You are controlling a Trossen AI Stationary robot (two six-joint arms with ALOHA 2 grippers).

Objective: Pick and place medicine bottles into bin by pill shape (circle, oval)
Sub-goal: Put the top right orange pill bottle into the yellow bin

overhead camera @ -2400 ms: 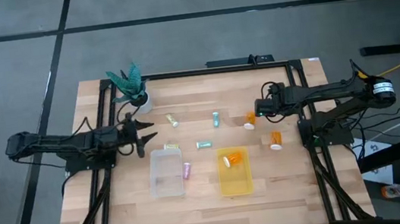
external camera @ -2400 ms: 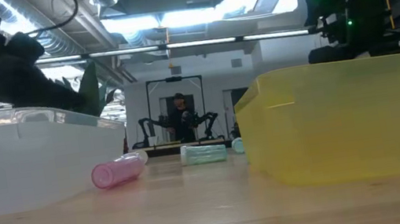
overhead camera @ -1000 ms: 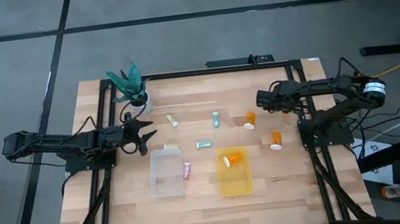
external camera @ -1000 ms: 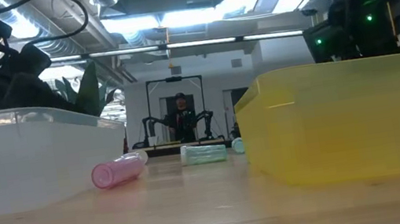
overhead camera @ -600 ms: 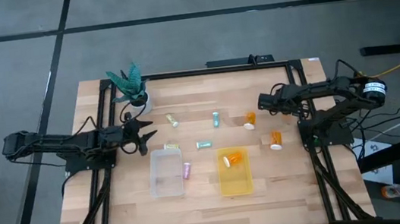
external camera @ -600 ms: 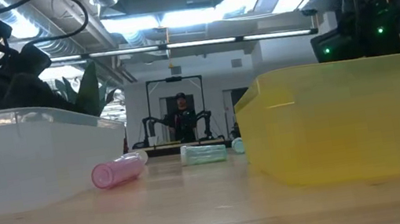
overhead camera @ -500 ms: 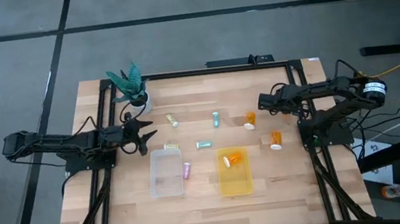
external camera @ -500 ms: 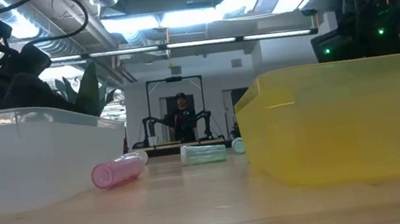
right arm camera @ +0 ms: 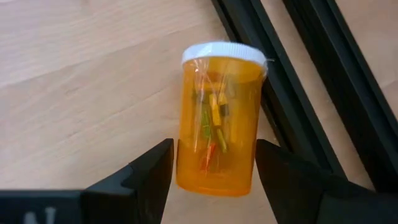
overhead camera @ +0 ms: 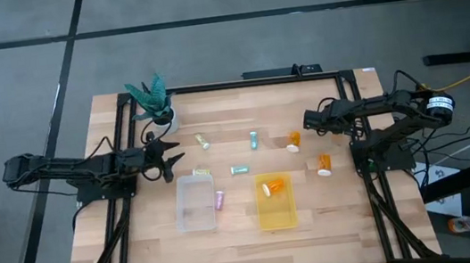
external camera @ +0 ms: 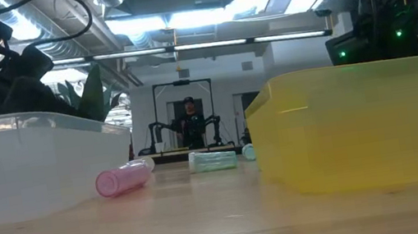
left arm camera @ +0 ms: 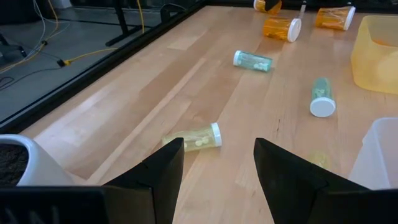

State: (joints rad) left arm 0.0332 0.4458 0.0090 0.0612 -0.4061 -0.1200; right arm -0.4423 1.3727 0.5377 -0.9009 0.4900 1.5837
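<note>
An orange bottle with a white cap (right arm camera: 217, 121) lies on the wood beside the black frame rail (right arm camera: 298, 81), under my right arm in the high view (overhead camera: 339, 130). My right gripper (right arm camera: 214, 165) is open and slants down over it, a finger on either side of its base end. Two more orange bottles (overhead camera: 293, 140) (overhead camera: 325, 165) lie nearby, and another (overhead camera: 269, 186) lies in the yellow bin (overhead camera: 280, 220). My left gripper (overhead camera: 174, 161) waits open at the table's left, a pale green bottle (left arm camera: 194, 138) just beyond it. My right gripper's fingers (right arm camera: 155, 171) stand close along both sides of the orange bottle's base end (right arm camera: 211, 180), slanting down from above. Whether they touch it, I cannot tell. The bottle lies on its side on the table, cap pointing away.
A clear bin (overhead camera: 197, 215) stands left of the yellow bin, a pink bottle (overhead camera: 220, 200) between them. Teal (overhead camera: 255, 139) and green (overhead camera: 240, 169) bottles lie mid-table. A potted plant (overhead camera: 152, 101) stands far left. A person (external camera: 190, 120) is in the room behind.
My right arm has sunk a little over the orange bottle by the rail and its wrist has tipped further down, then held still. The bottles and bins lie as before.
</note>
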